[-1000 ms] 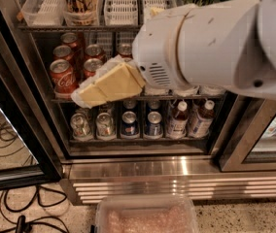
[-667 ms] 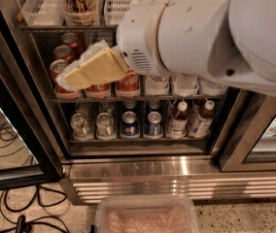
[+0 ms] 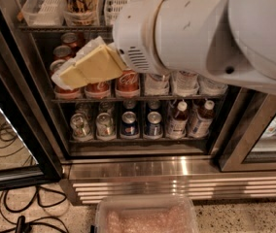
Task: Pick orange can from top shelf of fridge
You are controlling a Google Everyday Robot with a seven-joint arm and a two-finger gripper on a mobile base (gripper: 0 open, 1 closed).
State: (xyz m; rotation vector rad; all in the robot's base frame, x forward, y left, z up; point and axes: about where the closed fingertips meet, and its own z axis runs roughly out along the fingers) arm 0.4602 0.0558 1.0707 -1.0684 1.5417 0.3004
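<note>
The orange can point(image 3: 81, 1), orange-brown with dark and yellowish streaks, stands in a clear slotted lane tray on the top shelf point(image 3: 50, 28) of the fridge point(image 3: 143, 171), at the top left of the view. Its top is cut off by the frame edge. My gripper point(image 3: 65, 77), cream-coloured and wedge-shaped, points left in front of the rack of red cola cans point(image 3: 128, 81). It sits below the top shelf and just under the orange can. My big white arm point(image 3: 201, 33) fills the upper right and hides the right part of the top shelf.
Water bottles point(image 3: 184, 81) stand right of the red cans. The lowest rack holds cans point(image 3: 104, 125) and bottles point(image 3: 177, 120). The dark open door frame point(image 3: 16, 115) is at left. A clear plastic bin point(image 3: 145, 217) and cables point(image 3: 11, 212) lie on the floor.
My arm and gripper have moved left and upward, from in front of the middle rack toward the left end just under the top shelf.
</note>
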